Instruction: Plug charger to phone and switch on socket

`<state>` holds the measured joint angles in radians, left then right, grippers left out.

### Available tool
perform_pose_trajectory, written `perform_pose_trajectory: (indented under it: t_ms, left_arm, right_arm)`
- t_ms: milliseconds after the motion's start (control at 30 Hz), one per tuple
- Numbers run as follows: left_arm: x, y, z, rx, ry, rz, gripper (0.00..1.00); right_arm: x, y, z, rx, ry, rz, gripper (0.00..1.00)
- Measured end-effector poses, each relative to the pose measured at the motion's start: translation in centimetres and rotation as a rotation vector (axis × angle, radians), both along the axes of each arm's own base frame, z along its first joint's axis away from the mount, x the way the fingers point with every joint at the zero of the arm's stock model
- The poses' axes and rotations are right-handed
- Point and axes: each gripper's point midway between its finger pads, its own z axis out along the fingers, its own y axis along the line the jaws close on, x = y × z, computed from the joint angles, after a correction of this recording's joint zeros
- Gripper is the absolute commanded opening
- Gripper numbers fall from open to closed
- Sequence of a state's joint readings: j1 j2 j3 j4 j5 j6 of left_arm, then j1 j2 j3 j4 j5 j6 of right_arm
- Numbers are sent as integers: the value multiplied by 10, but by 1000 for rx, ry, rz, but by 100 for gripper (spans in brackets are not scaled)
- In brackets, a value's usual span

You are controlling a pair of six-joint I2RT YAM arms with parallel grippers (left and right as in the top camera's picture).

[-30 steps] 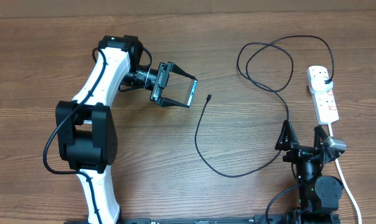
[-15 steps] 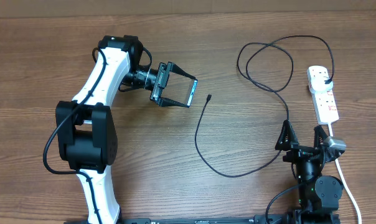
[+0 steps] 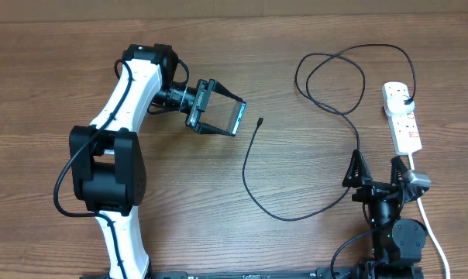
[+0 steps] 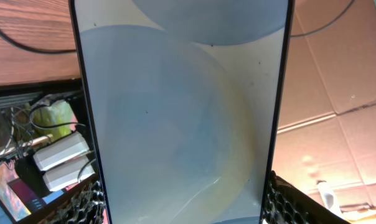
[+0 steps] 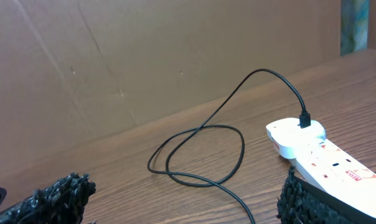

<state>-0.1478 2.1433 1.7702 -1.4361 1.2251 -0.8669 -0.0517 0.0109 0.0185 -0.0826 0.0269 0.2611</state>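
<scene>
**On the wooden table: phone gripped, cable lying loose**

In the upper left part of the overhead view, we see the left gripper point(image 3: 235, 116) clamped on the phone point(image 3: 239, 115). One finger presses on each long side. In the left wrist view the phone point(image 4: 182, 112) fills about the middle half of the picture. Its screen is pale blue and grey and faces the camera. The rough black fingers point(image 4: 83, 205) peek out at both bottom corners.

Just to the right of the phone lies the small plug tip point(image 3: 260, 121) of the charger point(image 3: 245, 163). The tip is near the phone, but the two are apart. From the tip the thin black cable runs down the table point(image 3: 187, 225), bends right across the lower middle, then climbs up. It makes loops in the upper right and ends in a black plug point(image 3: 405, 93) stuck in the socket point(image 3: 402, 116).

The socket is the long white strip at the right edge of the overhead view. We can see its red marks. The right wrist view shows the socket point(image 5: 325, 155) in the lower right corner, with the cable looping to its left.

At the bottom right of the overhead view sits the right gripper point(image 3: 375, 170). Its fingers are spread wide apart and hold nothing. It sits just below the socket.
</scene>
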Motion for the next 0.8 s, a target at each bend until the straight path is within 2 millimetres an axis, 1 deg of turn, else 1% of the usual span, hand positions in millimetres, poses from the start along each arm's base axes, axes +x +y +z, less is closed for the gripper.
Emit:
perform_pose_trajectory:
  t_ms: [300, 800]
  left_arm:
    - [-1, 3, -8, 51, 6, -6, 24]
    - [0, 17, -35, 228, 5, -16, 24]
  right_arm:
    - [0, 0, 0, 0, 0, 0, 100]
    - [0, 0, 0, 0, 1, -1, 100]
